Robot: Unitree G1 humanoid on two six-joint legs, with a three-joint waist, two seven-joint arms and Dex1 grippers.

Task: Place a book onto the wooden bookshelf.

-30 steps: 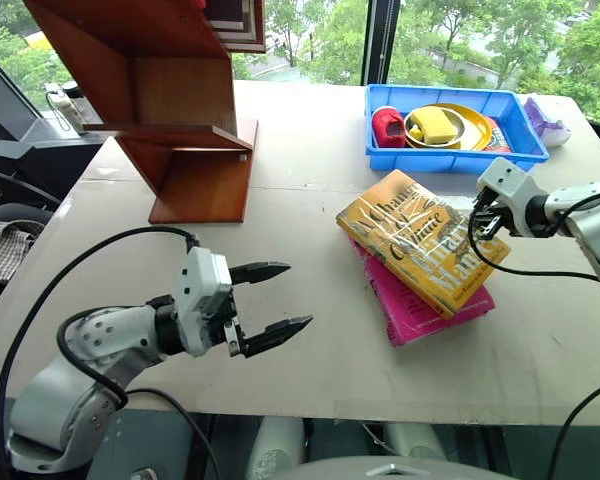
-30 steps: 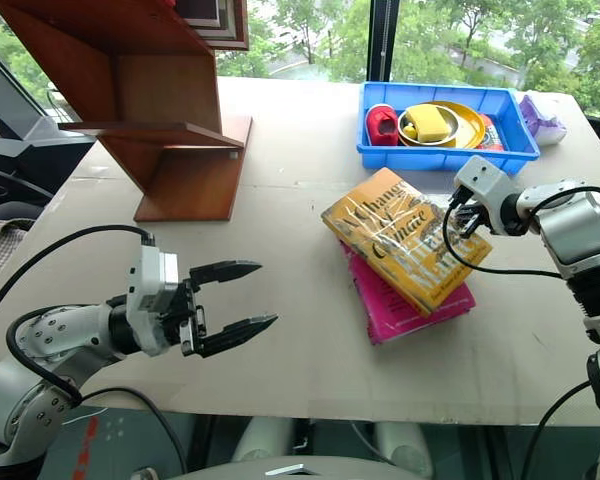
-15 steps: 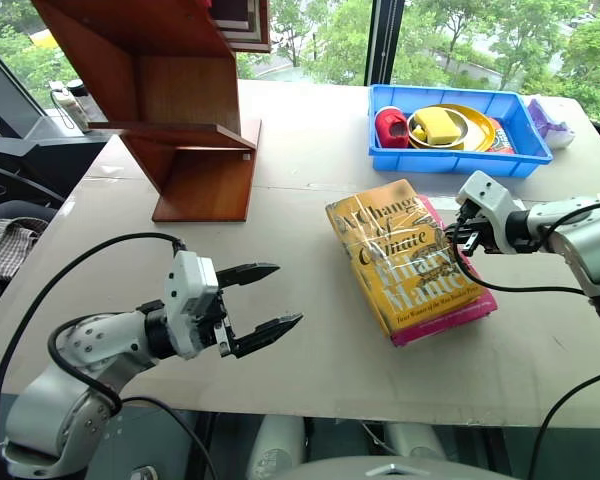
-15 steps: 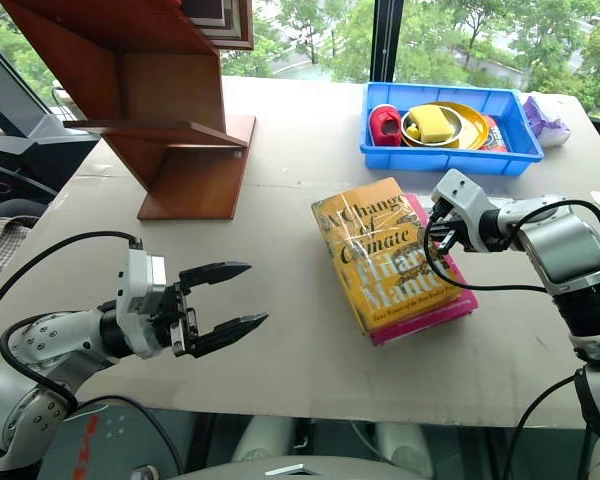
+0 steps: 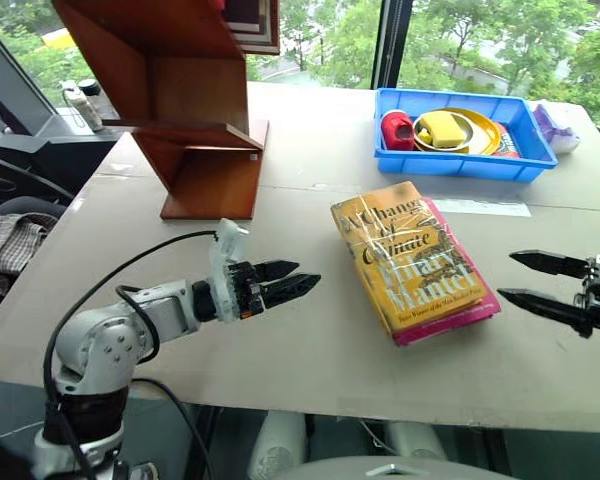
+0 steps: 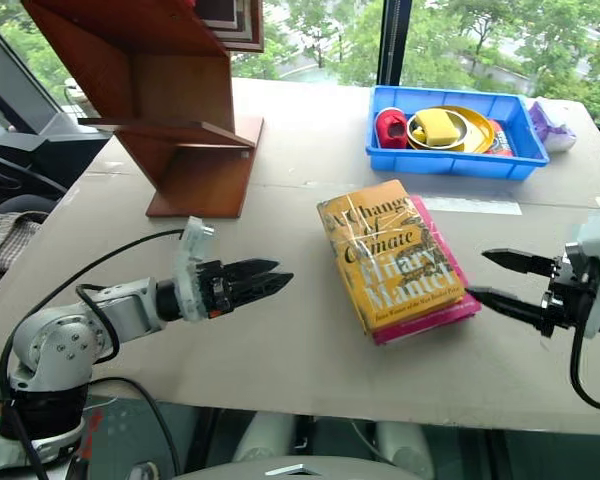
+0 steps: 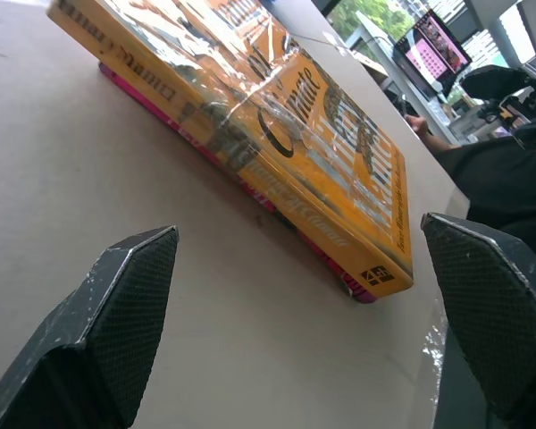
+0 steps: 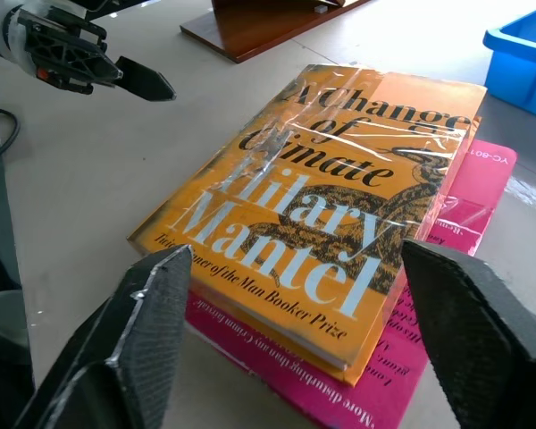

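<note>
- The left gripper (image 5: 298, 283), its black fingers spread wide and holding nothing, is hovering lower left of centre, pointing at the books.
- The right gripper (image 5: 540, 283) is gaping open and empty at the right edge.
- The thick golden-yellow paperback book (image 5: 410, 255) is lying at centre atop a bright pink book (image 5: 458, 312).
- The reddish-brown wooden bookshelf (image 5: 190, 95) is standing upper left.
- A blue plastic tray (image 5: 462, 160) is sitting upper right.

left tool (image 5: 298, 284) open, right tool (image 5: 542, 282) open, both pointing inward

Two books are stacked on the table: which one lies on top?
The yellow book; it lies on the pink book, whose edges peek out beneath.
</note>
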